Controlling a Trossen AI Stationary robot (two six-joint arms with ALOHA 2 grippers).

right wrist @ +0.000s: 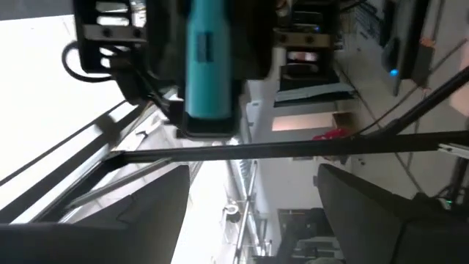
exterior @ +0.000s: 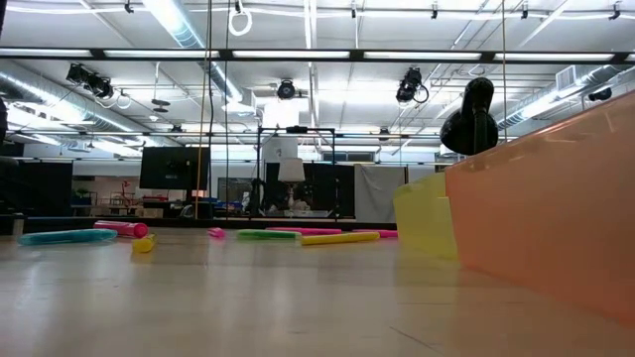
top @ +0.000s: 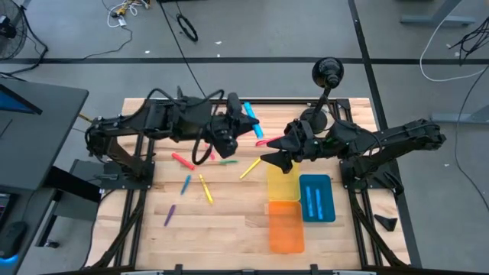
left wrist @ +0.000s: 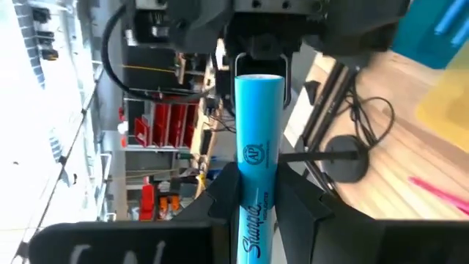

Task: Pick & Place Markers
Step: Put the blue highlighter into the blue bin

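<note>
Loose markers lie scattered on the wooden counter (top: 229, 221): a red marker (top: 182, 161), a green marker (top: 227, 162), a blue marker (top: 186, 184), two yellow markers (top: 205, 189) and (top: 250, 169), a purple marker (top: 170, 215) nearest the front edge, and a pink marker (top: 269, 140) farther back between the two arms; right of them stand a yellow tray (top: 282, 182), an orange tray (top: 286, 228) touching its near end, and a blue tray (top: 316, 198) just beside both, with blue markers lying inside it; a black camera mount (top: 327, 74) rises at the far edge of the counter. The left gripper (top: 233, 116) is lifted above the far middle of the counter and pinches a light-blue Sharpie marker (left wrist: 256, 158) between its fingers (left wrist: 223, 192), the marker sticking out beyond them; the right gripper (top: 276, 156) hovers close opposite, over the far end of the yellow tray, its fingers (right wrist: 157, 209) spread wide apart and facing that marker, not touching it. Beyond the counter is a grey floor (top: 252, 46) with trailing cables; the low view shows a large hall with ceiling strip lights (exterior: 179, 25).
</note>
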